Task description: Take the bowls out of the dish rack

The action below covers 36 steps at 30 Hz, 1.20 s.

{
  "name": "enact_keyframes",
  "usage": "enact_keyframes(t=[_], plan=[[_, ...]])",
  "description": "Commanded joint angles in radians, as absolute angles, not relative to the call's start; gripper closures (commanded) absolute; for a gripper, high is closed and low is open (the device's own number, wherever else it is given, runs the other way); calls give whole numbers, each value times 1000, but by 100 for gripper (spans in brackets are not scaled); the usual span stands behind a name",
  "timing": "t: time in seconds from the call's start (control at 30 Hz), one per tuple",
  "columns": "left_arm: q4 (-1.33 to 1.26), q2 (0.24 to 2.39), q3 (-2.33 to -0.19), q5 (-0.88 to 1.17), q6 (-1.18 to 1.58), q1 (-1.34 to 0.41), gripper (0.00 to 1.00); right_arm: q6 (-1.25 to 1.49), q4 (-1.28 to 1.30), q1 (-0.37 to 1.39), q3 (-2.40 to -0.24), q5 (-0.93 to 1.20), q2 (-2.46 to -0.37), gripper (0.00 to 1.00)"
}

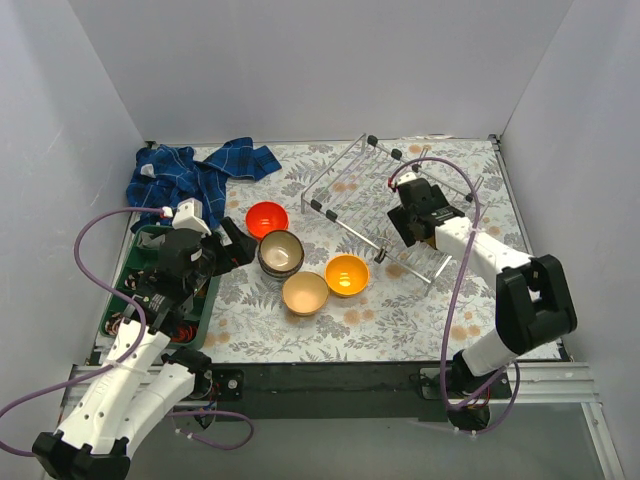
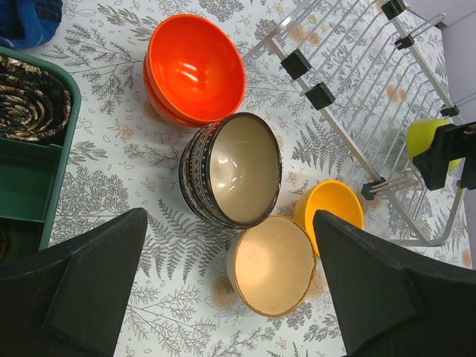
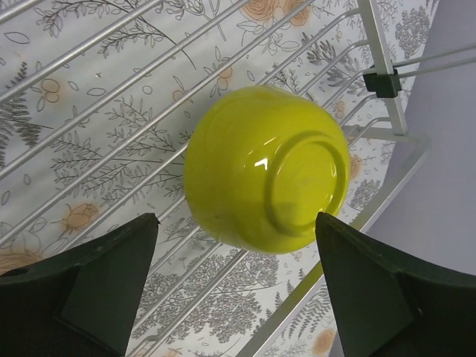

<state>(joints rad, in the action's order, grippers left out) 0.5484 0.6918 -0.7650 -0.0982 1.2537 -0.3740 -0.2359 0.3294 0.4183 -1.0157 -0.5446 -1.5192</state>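
The right pincer [image 3: 236, 217], spread apart, is over the lime green bowl [image 3: 264, 167], which is lying on the dish rack [image 1: 340, 190] wires with its base toward the pincer, probably to line up a grasp. The left pincer [image 2: 229, 216], also apart, is hovering above the patterned bowl [image 2: 230, 171] on the desk [image 2: 141, 149].

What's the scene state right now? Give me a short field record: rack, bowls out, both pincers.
dish rack: one bowl seen in it
lime bowl: in the rack, base toward the right wrist camera
bowls on table: red-orange, patterned, beige, yellow-orange
right pincer: open, lime bowl beyond its fingertips
left pincer: open, above the table bowls, holding nothing
green tray: left of the table bowls
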Motion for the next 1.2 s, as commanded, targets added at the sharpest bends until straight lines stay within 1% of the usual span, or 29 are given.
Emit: enact_keyframes(t=[0.0,0.23,0.47,0.8,0.93,1.03,1.07,1.13,1.17], plan=[[558,676,-762,-126,1235,-368,5,-317,328,442,-1098,-672,-1588,5],[560,672,-761,-129,1233,-368,5,-351,325,474,-1132,-768,-1709,5],[560,675,-758,-144,1241,-367,5,-354,275,492,-1126,-831,-1775,5],[564,687,-775,-152,1235,-368,5,-353,232,499,-1126,-942,-1853,10],[569,681,-772,-155,1238,-368,5,-351,212,499,-1103,-948,-1841,18],[571,678,-775,-155,1238,-368,5,-347,199,500,-1089,-954,-1826,26],[572,678,-776,-155,1238,-368,5,-347,198,499,-1086,-954,-1819,32],[571,678,-779,-155,1238,-367,5,-347,193,503,-1085,-951,-1803,38],[571,678,-781,-155,1238,-368,5,-348,195,503,-1085,-951,-1798,44]])
